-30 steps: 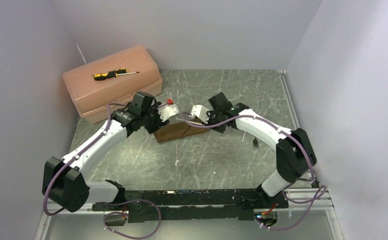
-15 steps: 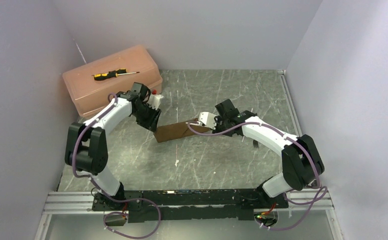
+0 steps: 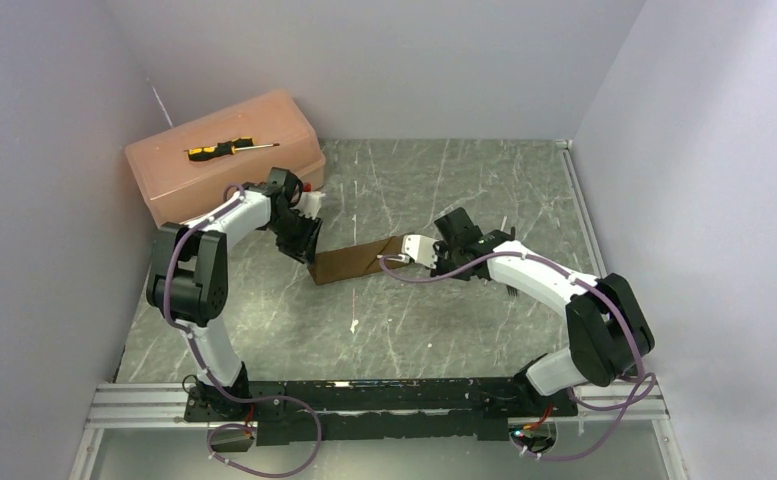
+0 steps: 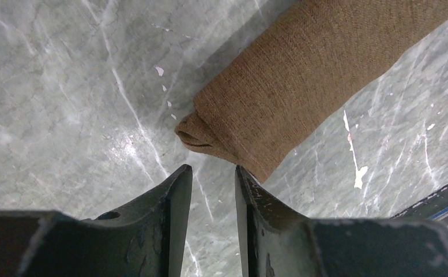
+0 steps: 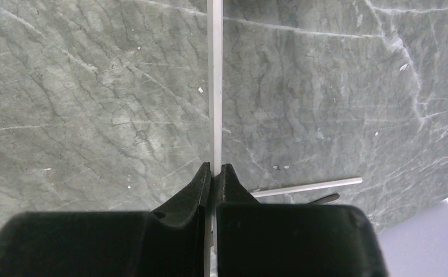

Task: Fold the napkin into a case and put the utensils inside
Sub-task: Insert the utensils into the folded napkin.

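The brown napkin [image 3: 356,261] lies on the table folded into a narrow flat oblong case, and its folded left end [image 4: 302,86] shows in the middle of the left wrist view. My left gripper [image 3: 304,248] [image 4: 213,168] hovers just short of that end, open by a narrow gap with nothing between its fingers. The right fingertip [image 4: 245,176] reaches the cloth's corner. My right gripper [image 3: 467,240] [image 5: 215,167] sits off the napkin's right end, shut on a thin silvery utensil handle [image 5: 214,86] that runs straight ahead. Another utensil [image 5: 308,187] lies on the table beside it.
A pink box [image 3: 264,120] stands at the back left with a yellow-and-black screwdriver [image 3: 226,150] on its lid, close behind my left arm. Grey walls close in on the left, back and right. A small white scrap [image 3: 354,325] lies on the marbled table [image 3: 414,320].
My left arm has folded back toward the box, and its jaws have narrowed at the napkin's left end. My right gripper has slid only slightly right and nearer with the utensil, still by the napkin's right end.
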Motion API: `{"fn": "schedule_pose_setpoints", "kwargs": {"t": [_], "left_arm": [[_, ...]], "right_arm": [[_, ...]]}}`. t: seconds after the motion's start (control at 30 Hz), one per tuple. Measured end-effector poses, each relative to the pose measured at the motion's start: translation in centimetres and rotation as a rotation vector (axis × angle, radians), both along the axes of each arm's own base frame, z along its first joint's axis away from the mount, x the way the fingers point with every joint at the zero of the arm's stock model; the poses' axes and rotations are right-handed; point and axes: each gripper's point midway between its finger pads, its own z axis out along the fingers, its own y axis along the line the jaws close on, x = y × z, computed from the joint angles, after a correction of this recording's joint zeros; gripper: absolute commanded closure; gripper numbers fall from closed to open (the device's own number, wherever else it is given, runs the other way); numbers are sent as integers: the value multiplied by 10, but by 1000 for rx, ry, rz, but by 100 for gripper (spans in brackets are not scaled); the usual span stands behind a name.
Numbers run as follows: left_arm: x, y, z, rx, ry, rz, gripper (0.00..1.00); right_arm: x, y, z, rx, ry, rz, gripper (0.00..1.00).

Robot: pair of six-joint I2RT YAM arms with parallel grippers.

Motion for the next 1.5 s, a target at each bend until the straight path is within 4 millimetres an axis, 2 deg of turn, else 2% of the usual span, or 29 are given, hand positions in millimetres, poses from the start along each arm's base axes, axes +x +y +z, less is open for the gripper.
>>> {"fn": "schedule_pose_setpoints", "kwargs": {"t": [0.33,0.53,0.73,0.97,1.5], "left_arm": [[6,2,-19,3,17,11,65],[6,3,-21,3,17,13,67],[9,2,-22,1,7,13,68],[7,3,-26,4,14,11,70],[7,4,-27,9,10,3,72]], "right_arm": [[-5,-6,-7,-15,-8,7,100],[-2,-5,-9,-20,-2,7,100],[7,9,-10,-24,4,26,100],[8,23,-10,-20,11,60,100],[20,74,-14,-5,27,189,100]]}}
